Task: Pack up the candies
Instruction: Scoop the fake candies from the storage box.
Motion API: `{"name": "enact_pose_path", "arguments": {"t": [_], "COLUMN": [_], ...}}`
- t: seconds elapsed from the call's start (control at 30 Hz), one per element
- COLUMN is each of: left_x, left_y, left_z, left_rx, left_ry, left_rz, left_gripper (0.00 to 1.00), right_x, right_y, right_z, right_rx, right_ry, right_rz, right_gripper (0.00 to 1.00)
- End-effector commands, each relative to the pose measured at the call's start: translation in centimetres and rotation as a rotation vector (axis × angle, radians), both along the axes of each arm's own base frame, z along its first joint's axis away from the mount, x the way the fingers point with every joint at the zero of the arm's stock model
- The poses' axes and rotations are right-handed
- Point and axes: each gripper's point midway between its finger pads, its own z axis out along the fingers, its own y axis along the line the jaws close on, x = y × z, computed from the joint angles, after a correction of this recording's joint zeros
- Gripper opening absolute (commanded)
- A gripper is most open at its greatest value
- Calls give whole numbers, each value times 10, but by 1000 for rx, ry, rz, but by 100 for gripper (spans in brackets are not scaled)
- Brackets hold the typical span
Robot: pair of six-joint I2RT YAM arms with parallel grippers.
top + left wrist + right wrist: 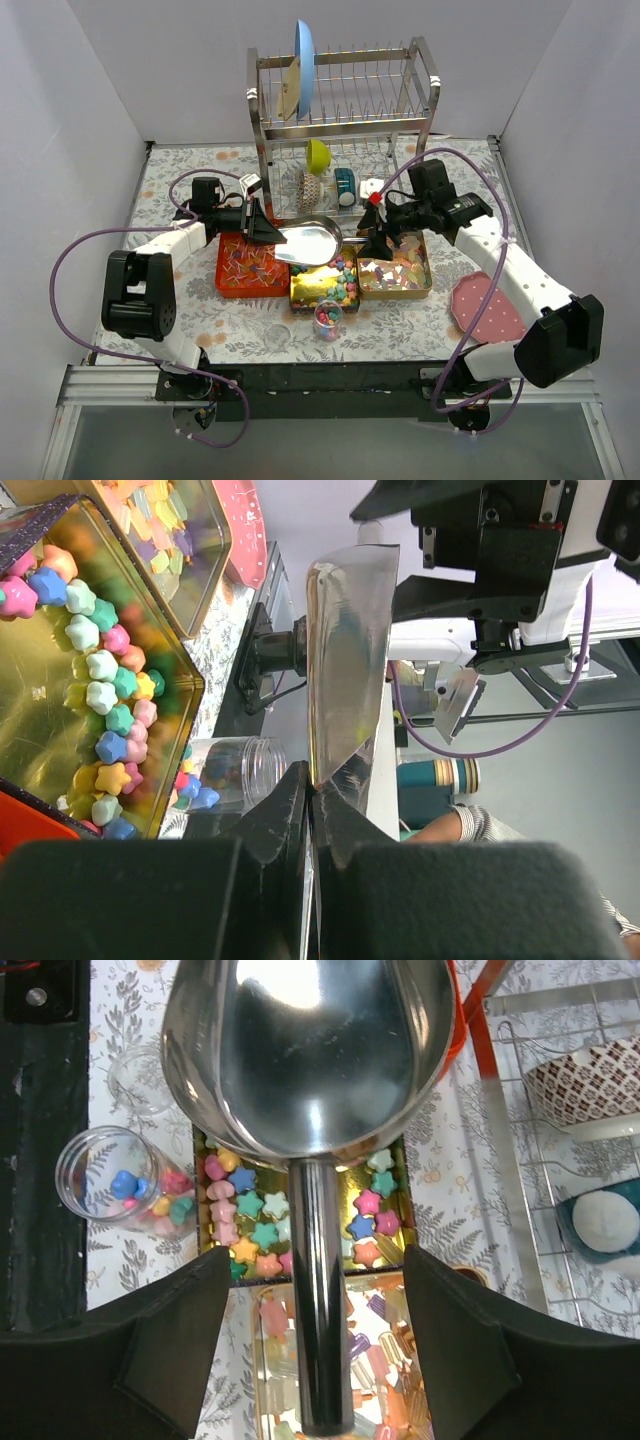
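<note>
Steel scoop point(312, 240) clamped at its bowl rim by left fingers point(280, 820); handle running lengthwise between right fingers point(170, 1350) (spread wide, touching nothing). Candies point(262, 1232) directly beneath, in gold tin point(30, 710); right arm probably nearer for taking that handle.

I work boxed in by plain white walls point(70, 120) on three sides of my table point(240, 325), its top spread with a grey leaf-patterned cloth, a black rail point(330, 382) along the near edge, under soft, even light.
</note>
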Motion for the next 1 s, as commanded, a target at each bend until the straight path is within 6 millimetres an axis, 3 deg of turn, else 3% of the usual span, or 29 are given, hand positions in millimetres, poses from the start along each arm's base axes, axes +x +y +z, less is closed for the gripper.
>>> {"name": "enact_pose_path", "arguments": {"t": [0.0, 0.13, 0.43, 0.57, 0.63, 0.67, 0.77, 0.93, 0.97], "left_x": [-10, -10, -12, -13, -13, -14, -13, -3, 1], "left_y": [2, 2, 2, 2, 2, 2, 2, 2, 2], "left_z": [18, 18, 17, 18, 17, 17, 16, 10, 7], "left_rx": [-67, -67, -69, -69, -69, -69, -67, -25, -5], "left_ry": [-11, -8, -8, -11, -9, -5, -8, -25, -36], "left_rz": [-78, -78, -80, -80, -80, -80, -78, -25, -3], "left_gripper": [0, 0, 0, 0, 0, 0, 0, 3, 4], "right_x": [0, -5, 0, 2, 2, 2, 3, 15, 15], "right_y": [12, 19, 18, 20, 23, 23, 25, 27, 30], "right_z": [-3, -6, -20, -21, -19, -18, -16, -7, -2], "right_rx": [3, 3, -40, -36, -31, -28, -24, -26, -24], "right_ry": [-32, -20, -12, -8, -7, -7, -8, 116, 134], "right_rz": [32, 41, 12, 10, 12, 14, 15, -143, -134], "right_gripper": [73, 61, 48, 45, 39, 35, 4, 2, 5]}}
